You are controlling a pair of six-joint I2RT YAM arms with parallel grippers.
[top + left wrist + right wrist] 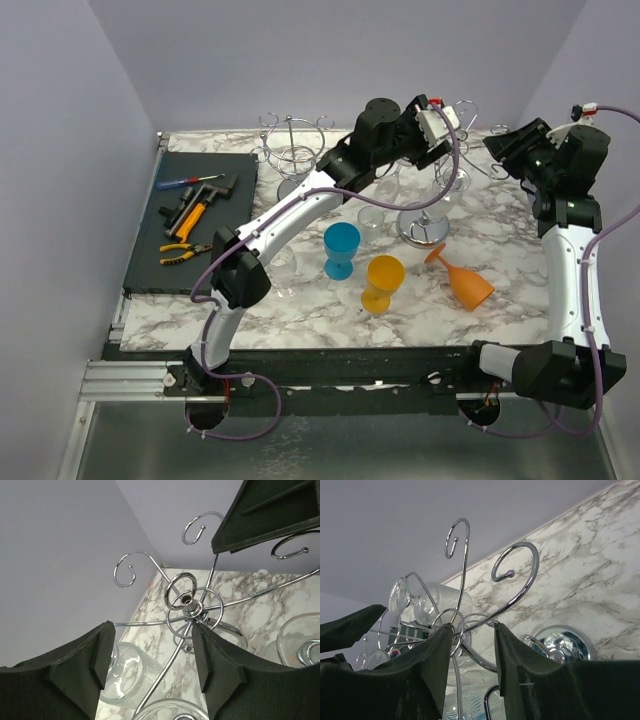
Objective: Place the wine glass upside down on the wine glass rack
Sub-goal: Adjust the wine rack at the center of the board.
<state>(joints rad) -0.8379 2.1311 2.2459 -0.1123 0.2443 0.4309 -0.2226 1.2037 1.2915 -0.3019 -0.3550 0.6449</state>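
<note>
Overhead, both arms were stretched to the back of the marble table (300, 305), right of centre, meeting at the chrome wine glass rack (186, 600).

Left gripper (152, 652): jaws parted, nothing between the pads. Its camera looked straight past them at the rack's hub and curled hooks.

Right gripper (472, 645): jaws also apart. Thin rack wires crossed the gap and one ring sat right at a fingertip (440, 650). I could not tell whether it touched, but nothing was clamped.

Clear wine glass (442, 602): among the rack's arms and free of both grippers. Its foot lay close against a wire arm with the bowl just beside the hub. I could not confirm from these views that it hung properly.

Elsewhere on the table:
- another clear glass (372, 218) standing just left of the rack's base
- a blue goblet (341, 245) and a yellow goblet (384, 272), upright, near centre
- an orange glass (465, 282) on its side
- a second wire rack (292, 150) at the back
- a black mat (225, 165) at left carrying pliers (185, 250) and a screwdriver (188, 182)
</note>
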